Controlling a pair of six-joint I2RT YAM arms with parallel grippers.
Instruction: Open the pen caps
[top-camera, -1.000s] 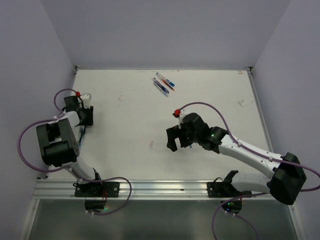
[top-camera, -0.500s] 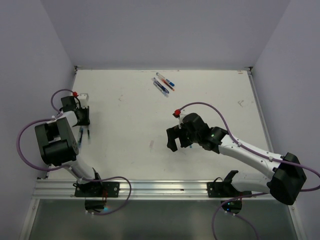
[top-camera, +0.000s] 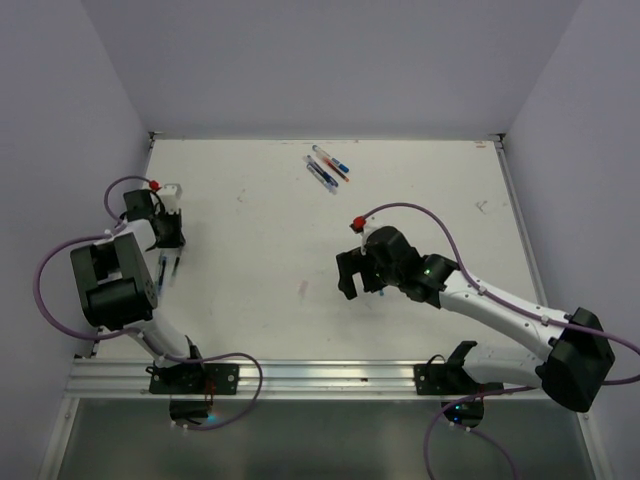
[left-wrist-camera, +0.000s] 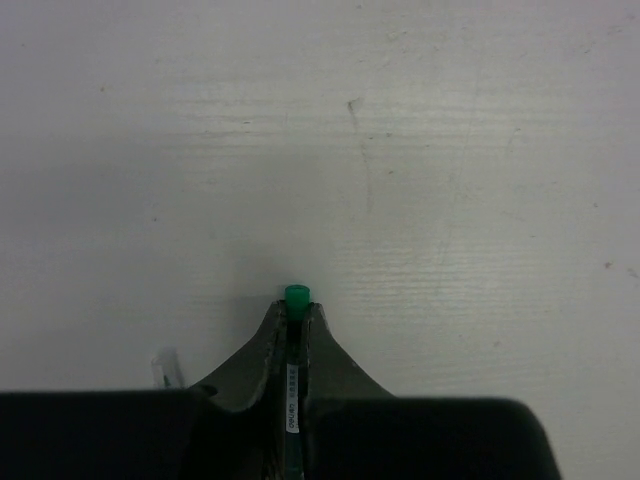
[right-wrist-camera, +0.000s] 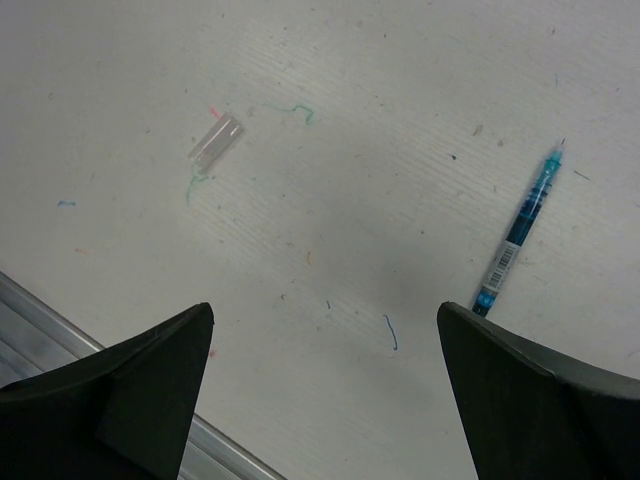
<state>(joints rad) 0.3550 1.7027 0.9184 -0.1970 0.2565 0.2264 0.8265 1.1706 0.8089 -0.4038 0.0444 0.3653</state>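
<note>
My left gripper (top-camera: 167, 255) is at the table's left edge, shut on a thin pen. In the left wrist view the closed jaws (left-wrist-camera: 295, 310) pinch the pen's barrel lengthwise and its green end (left-wrist-camera: 296, 294) sticks out past the fingertips. My right gripper (top-camera: 349, 277) hovers over the table's middle, open wide and empty (right-wrist-camera: 326, 310). Below it lie an uncapped teal-blue pen (right-wrist-camera: 518, 232) to the right and a small clear cap (right-wrist-camera: 215, 142) to the left, well apart. Four more pens (top-camera: 327, 166) with blue and red ends lie together at the back of the table.
The clear end of another pen lies on the table just left of my left fingers. The table's metal front rail (right-wrist-camera: 60, 325) runs below my right gripper. Purple walls close in the table on the left, right and back. Ink scribbles mark the white top.
My left gripper has shifted slightly along the left edge and closed on the pen. My right gripper has crept a little to the right.
</note>
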